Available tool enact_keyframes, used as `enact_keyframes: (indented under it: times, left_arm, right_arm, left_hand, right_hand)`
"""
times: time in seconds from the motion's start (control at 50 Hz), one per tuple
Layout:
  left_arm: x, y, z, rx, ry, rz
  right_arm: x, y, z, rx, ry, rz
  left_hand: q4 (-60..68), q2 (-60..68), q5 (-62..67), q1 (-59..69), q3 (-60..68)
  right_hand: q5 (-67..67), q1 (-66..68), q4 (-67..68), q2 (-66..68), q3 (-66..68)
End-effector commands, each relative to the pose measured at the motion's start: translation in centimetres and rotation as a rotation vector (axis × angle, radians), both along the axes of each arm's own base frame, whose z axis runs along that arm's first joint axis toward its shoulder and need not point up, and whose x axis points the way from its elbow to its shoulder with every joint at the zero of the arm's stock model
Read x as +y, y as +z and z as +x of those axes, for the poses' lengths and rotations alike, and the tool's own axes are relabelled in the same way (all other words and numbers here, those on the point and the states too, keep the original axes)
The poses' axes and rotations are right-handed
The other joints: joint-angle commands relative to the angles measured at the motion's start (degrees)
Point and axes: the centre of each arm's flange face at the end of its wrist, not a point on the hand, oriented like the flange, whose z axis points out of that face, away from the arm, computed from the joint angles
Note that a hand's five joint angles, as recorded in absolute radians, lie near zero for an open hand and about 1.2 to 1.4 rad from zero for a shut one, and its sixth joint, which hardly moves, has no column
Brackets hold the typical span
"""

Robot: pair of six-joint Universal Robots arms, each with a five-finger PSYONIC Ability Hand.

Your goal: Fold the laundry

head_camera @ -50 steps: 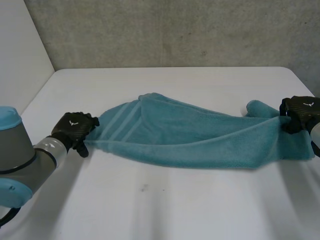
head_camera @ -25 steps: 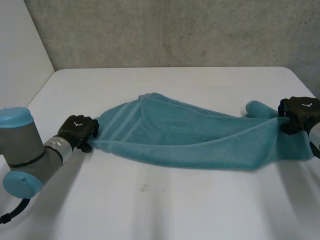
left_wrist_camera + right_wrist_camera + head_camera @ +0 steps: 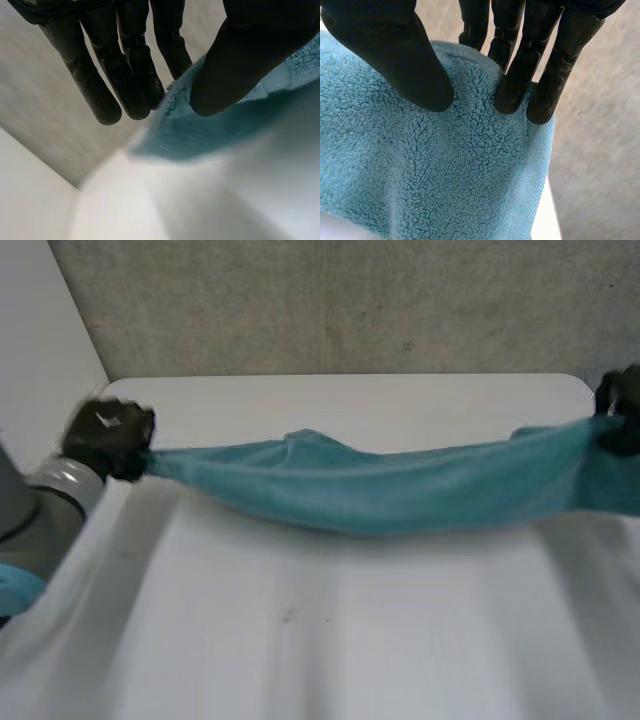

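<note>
In the head view, a teal terry towel (image 3: 380, 485) is stretched as a narrow, sagging band from the white table (image 3: 320, 640)'s left edge to its right. In the left wrist view, its fuzzy edge is pinched by the left hand (image 3: 250, 50) between thumb and fingers. In the right wrist view, looped pile is pinched likewise by the right hand (image 3: 395, 55).

Bare white table (image 3: 330, 640) across the near half, free for a hand to pass. Barred through the middle, side to side, by the teal towel (image 3: 400, 495), pinched and hanging in a sag between the left hand (image 3: 105, 435) at the table's left edge and the right hand (image 3: 622, 405) at its right edge. A narrower strip behind the towel, shut in by the grey concrete wall (image 3: 350, 300) at the back and the white wall (image 3: 40, 360) on the left.
</note>
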Motion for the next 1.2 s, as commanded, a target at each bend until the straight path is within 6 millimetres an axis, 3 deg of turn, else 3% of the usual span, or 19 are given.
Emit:
enact_keyframes:
  times: [0.02, 0.06, 0.14, 0.28, 0.46, 0.56, 0.58, 0.64, 0.66, 0.7, 0.76, 0.84, 0.86, 0.9, 0.94, 0.98, 1.1, 1.14, 1.2]
  left_arm:
    - [5.3, 10.2, 0.9, 0.089, 0.005, -0.277]
    - [6.8, 12.4, 1.0, 0.118, -0.003, -0.340]
    - [8.5, 13.9, 1.1, 0.121, -0.014, -0.348]
    - [8.1, 12.2, 1.0, 0.100, -0.020, -0.239]
    - [2.9, 3.4, 0.1, 0.011, -0.011, 0.039]
    - [-1.3, 2.1, -0.8, -0.045, -0.010, 0.025]
    - [-2.2, 2.3, -0.9, -0.050, -0.006, 0.006]
    - [-5.4, 5.5, -1.5, -0.044, 0.030, -0.132]
    - [-6.1, 6.7, -1.6, -0.032, 0.046, -0.177]
    - [-7.4, 11.2, -1.7, 0.011, 0.089, -0.339]
    - [-7.8, 16.6, -1.7, 0.092, 0.140, -0.550]
    - [-6.4, 21.2, -1.2, 0.192, 0.166, -0.734]
    - [-6.2, 21.4, -1.2, 0.202, 0.166, -0.745]
    - [-5.9, 20.5, -1.3, 0.200, 0.157, -0.712]
    - [-5.6, 17.8, -1.5, 0.182, 0.139, -0.632]
    - [-5.3, 16.1, -1.7, 0.165, 0.122, -0.580]
    - [-4.4, 7.2, -2.0, 0.095, 0.094, -0.329]
    - [-4.0, 3.5, -1.9, 0.068, 0.095, -0.225]
    - [-3.4, 0.3, -1.8, 0.043, 0.096, -0.136]
  right_arm:
    - [4.3, 8.5, -0.6, 0.097, -0.011, -0.089]
    - [5.4, 9.8, -0.6, 0.175, -0.009, -0.100]
    - [6.7, 10.7, -0.5, 0.292, 0.000, -0.107]
    - [7.3, 8.2, -0.3, 0.450, 0.043, -0.017]
    - [4.7, -0.1, 3.3, 0.506, 0.226, 0.248]
    - [1.0, -1.2, 4.0, 0.506, 0.171, 0.230]
    - [-1.0, -0.9, 4.0, 0.482, 0.122, 0.183]
    - [-3.8, 1.2, 4.3, 0.423, 0.043, 0.052]
    - [-5.2, 3.6, 4.7, 0.367, -0.006, -0.063]
    - [-6.0, 6.5, 5.1, 0.296, -0.047, -0.191]
    - [-7.0, 11.5, 5.5, 0.140, -0.094, -0.434]
    - [-6.1, 15.3, 5.4, 0.032, -0.106, -0.634]
    - [-5.6, 15.6, 5.3, 0.031, -0.105, -0.646]
    - [-5.2, 15.8, 5.2, 0.033, -0.104, -0.650]
    - [-4.2, 14.5, 5.1, 0.055, -0.093, -0.600]
    - [-4.3, 11.6, 5.5, 0.074, -0.059, -0.519]
    - [-4.4, 4.3, 6.2, 0.110, 0.037, -0.318]
    - [-4.5, 0.8, 6.6, 0.124, 0.071, -0.221]
    - [-4.3, -4.0, 6.9, 0.137, 0.095, -0.083]
  left_hand:
    - [11.7, 11.5, 14.5, 14.6, 12.0]
    - [11.7, 11.5, 14.5, 14.6, 12.0]
    - [11.7, 11.5, 14.5, 14.6, 12.0]
    - [11.7, 11.5, 14.5, 14.6, 12.0]
    - [11.7, 11.5, 14.5, 14.6, 12.0]
    - [11.7, 11.5, 14.5, 14.6, 12.0]
    - [11.7, 11.5, 14.5, 14.6, 12.0]
    - [11.7, 11.5, 14.5, 14.6, 12.0]
    - [11.7, 11.5, 14.5, 14.6, 12.0]
    - [11.7, 11.5, 14.5, 14.6, 12.0]
    - [11.7, 11.5, 14.5, 14.6, 12.0]
    - [11.7, 11.5, 14.5, 14.6, 12.0]
    - [11.7, 11.5, 14.5, 14.6, 12.0]
    - [11.7, 11.5, 14.5, 14.6, 12.0]
    - [11.7, 11.5, 14.5, 14.6, 12.0]
    - [11.7, 11.5, 14.5, 14.6, 12.0]
    - [11.7, 11.5, 14.5, 14.6, 12.0]
    - [11.7, 11.5, 14.5, 14.6, 12.0]
    - [11.7, 11.5, 14.5, 14.6, 12.0]
  right_hand:
    - [14.9, 26.7, 11.7, 12.9, 12.0]
    - [14.9, 26.7, 11.7, 12.9, 12.0]
    - [14.9, 26.7, 11.7, 12.9, 12.0]
    - [14.9, 26.7, 11.7, 12.9, 12.0]
    - [14.9, 26.7, 11.7, 12.9, 12.0]
    - [14.9, 26.7, 11.7, 12.9, 12.0]
    - [14.9, 26.7, 11.7, 12.9, 12.0]
    - [14.9, 26.7, 11.7, 12.9, 12.0]
    - [14.9, 26.7, 11.7, 12.9, 12.0]
    - [14.9, 26.7, 11.7, 12.9, 12.0]
    - [14.9, 26.7, 11.7, 12.9, 12.0]
    - [14.9, 26.7, 11.7, 12.9, 12.0]
    - [14.9, 26.7, 11.7, 12.9, 12.0]
    - [14.9, 26.7, 11.7, 12.9, 12.0]
    - [14.9, 26.7, 11.7, 12.9, 12.0]
    - [14.9, 26.7, 11.7, 12.9, 12.0]
    - [14.9, 26.7, 11.7, 12.9, 12.0]
    - [14.9, 26.7, 11.7, 12.9, 12.0]
    - [14.9, 26.7, 11.7, 12.9, 12.0]
